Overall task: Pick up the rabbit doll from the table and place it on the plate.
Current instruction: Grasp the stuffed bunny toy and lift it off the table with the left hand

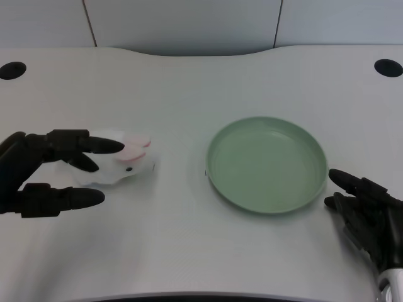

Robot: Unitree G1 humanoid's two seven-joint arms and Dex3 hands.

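table (189,251): I see a white, matte top filling the frame; curved far edge at 12 o'clock, black round holes at 10 (12,70) and 2 o'clock (388,68).
room: pale grey wall panels (182,22) behind the table, thin seams between them.
rabbit doll (124,162): white with pink ears, lying on the table at 9 o'clock, well apart from the plate.
plate (217,148): green, round, sits right of centre at 3 o'clock.
left hand (47,173): fingers spread well above the table, upper ones only overlapping the doll in view; it doesn't grip it.
right hand (365,211): at 4 o'clock, just beside the plate rim.
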